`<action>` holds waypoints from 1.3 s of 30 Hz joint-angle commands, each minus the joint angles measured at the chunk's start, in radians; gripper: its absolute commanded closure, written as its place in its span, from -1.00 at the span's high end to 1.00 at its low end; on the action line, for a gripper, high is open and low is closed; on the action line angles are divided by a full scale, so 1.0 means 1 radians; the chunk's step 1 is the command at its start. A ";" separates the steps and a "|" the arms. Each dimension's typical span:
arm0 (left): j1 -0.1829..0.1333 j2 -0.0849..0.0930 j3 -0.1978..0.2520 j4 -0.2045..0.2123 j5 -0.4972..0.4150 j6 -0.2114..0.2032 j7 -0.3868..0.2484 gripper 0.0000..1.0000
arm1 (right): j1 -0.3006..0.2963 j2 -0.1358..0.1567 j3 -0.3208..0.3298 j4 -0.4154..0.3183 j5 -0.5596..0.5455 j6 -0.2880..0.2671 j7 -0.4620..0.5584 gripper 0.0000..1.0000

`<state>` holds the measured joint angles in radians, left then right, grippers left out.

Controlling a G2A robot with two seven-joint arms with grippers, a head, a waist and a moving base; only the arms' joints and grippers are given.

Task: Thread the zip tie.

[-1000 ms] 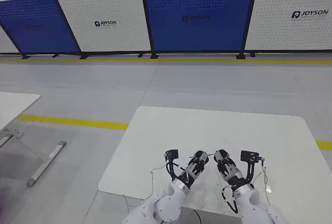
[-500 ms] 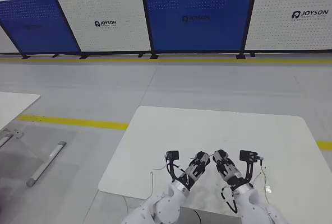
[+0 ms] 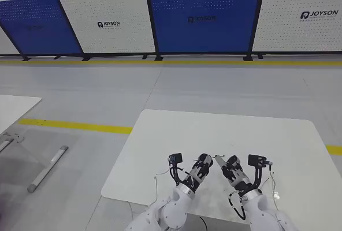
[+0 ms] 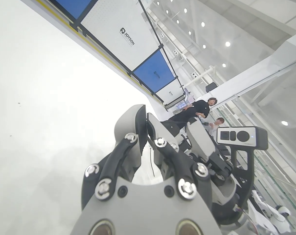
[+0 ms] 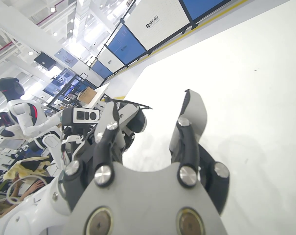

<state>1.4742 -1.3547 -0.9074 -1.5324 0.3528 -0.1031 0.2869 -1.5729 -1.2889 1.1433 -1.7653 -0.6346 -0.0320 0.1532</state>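
My left gripper (image 4: 146, 123) is shut on a thin black zip tie (image 4: 147, 117), which is pinched edge-on between its pads. In the right wrist view the zip tie (image 5: 134, 103) sticks out sideways from that gripper, well above the white table (image 5: 236, 74). My right gripper (image 5: 151, 101) stands open right beside it, and the zip tie's end reaches into the gap between its fingers. From above, the left gripper (image 3: 204, 160) and the right gripper (image 3: 229, 164) face each other near the table's front edge, with the zip tie (image 3: 218, 157) between them.
The white table (image 3: 229, 133) stretches bare beyond the grippers to its far edge. A second white table (image 3: 9, 110) stands off to the left across the grey floor. Blue and white panels line the back of the room.
The two grippers have hardly moved, but the right one has opened. The zip tie's free end now shows between them.
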 commanded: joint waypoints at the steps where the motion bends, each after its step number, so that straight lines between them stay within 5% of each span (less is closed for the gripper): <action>1: 0.000 -0.001 0.000 -0.002 0.001 0.002 0.000 -1.00 | -0.001 0.000 0.002 0.000 0.001 0.000 -0.002 -0.28; 5: 0.000 -0.001 -0.001 -0.005 0.005 0.005 -0.004 -1.00 | -0.003 0.000 0.005 -0.004 -0.003 0.001 -0.006 -1.00; 30: 0.013 0.001 -0.014 -0.015 0.028 -0.056 -0.041 -1.00 | 0.002 -0.001 -0.006 -0.010 -0.041 -0.002 0.000 -1.00; 39: 0.010 -0.002 -0.010 -0.008 0.043 -0.041 -0.039 -1.00 | -0.003 0.000 0.004 -0.024 -0.048 0.004 -0.002 -1.00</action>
<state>1.4841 -1.3561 -0.9173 -1.5404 0.3951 -0.1453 0.2484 -1.5748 -1.2892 1.1464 -1.7884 -0.6821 -0.0291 0.1511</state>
